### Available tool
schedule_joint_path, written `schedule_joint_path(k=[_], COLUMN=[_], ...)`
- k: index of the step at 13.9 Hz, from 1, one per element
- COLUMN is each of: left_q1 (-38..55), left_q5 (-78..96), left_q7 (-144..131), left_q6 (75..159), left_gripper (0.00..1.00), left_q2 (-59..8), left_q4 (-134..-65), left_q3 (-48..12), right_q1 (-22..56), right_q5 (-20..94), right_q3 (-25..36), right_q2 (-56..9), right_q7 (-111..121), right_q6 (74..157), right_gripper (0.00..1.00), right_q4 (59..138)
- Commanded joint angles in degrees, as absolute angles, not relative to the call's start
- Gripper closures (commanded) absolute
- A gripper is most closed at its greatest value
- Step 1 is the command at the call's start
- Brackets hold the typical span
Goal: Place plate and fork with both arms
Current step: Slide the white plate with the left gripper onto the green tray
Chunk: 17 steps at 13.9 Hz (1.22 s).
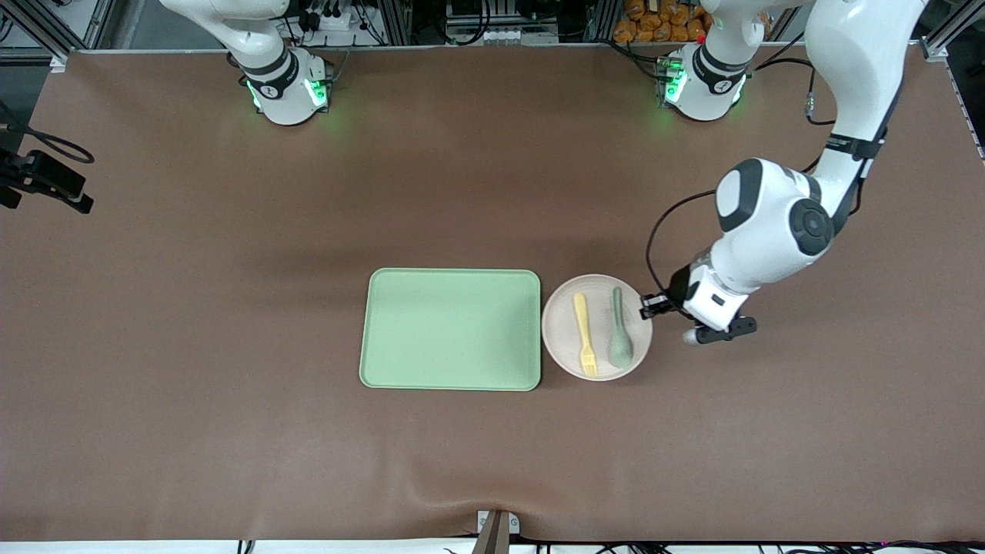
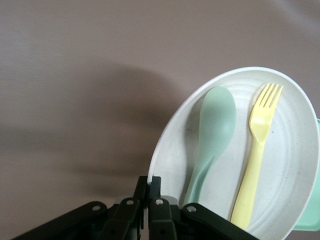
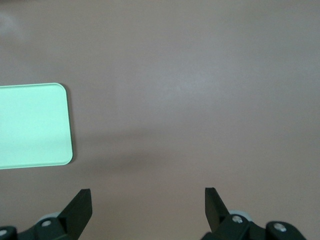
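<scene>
The off-white plate [image 1: 559,332] is held above the table beside the green tray, toward the left arm's end. The pale yellow fork [image 1: 584,332] lies in it beside a grey-green spoon [image 1: 619,338]. My left gripper [image 1: 649,306] is shut on the plate's rim at the edge away from the tray. In the left wrist view my left gripper [image 2: 151,182] pinches the rim of the plate [image 2: 292,165], with the fork [image 2: 255,155] and the spoon [image 2: 212,130] in it. My right gripper [image 3: 148,200] is open and empty over bare table; its fingers show at the left edge of the front view.
The rectangular light-green tray [image 1: 451,329] lies mid-table with nothing on it; two corners show in the right wrist view [image 3: 30,125]. The right arm's base [image 1: 285,85] stands at the table's back edge. A black camera mount [image 1: 46,181] sits at the right arm's end.
</scene>
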<state>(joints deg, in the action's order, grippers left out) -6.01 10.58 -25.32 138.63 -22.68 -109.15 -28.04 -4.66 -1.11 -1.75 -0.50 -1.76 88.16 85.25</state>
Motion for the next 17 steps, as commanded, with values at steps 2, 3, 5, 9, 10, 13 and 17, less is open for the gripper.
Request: schedule_joint_path(k=[2,3,5,9,10,13,17], left_q1=[-0.98,0.43,3.15,7.64,8.52,13.16,21.87], left_q5=[11.34,11.34,11.25,10.90,10.90,10.90,11.25], left_q7=[-26.10,-26.36,-28.37,-31.03,-31.11,-31.38,-31.73], left_q6=[139.56,140.35,144.99,150.11,150.47,151.08,152.66], left_gripper=[1.00,1.00,1.00,1.00,1.00,1.00,1.00], left_q2=[-27.41,-28.73,-31.28,-37.25,-38.31,-40.25,-42.44], left_q4=[-103.90,-103.10,-102.83,-99.76,-99.15,-98.53,-96.77], left_q3=[-27.95,-27.86,-27.77,-26.81,-26.72,-23.66,-16.18], right_q1=[-5.80,-6.15,-6.50,-6.50,-6.24,-6.15,-4.75], right_q5=[-0.62,-0.62,-0.35,-0.44,-0.44,-0.53,-0.53], right_q3=[-2.29,-2.29,-2.37,-2.46,-2.46,-2.46,-2.64], right_q2=[-0.18,-0.26,-0.26,-0.53,-0.53,-1.57,-2.37], right_q7=[-1.49,-1.58,-1.58,-1.32,-1.32,-1.32,-1.32], right_q6=[88.68,88.68,88.59,88.94,88.95,89.12,88.94], right_gripper=[0.00,0.00,0.00,0.00,0.00,0.00,0.00], right_q4=[85.08,85.08,85.17,85.17,85.17,85.34,85.60])
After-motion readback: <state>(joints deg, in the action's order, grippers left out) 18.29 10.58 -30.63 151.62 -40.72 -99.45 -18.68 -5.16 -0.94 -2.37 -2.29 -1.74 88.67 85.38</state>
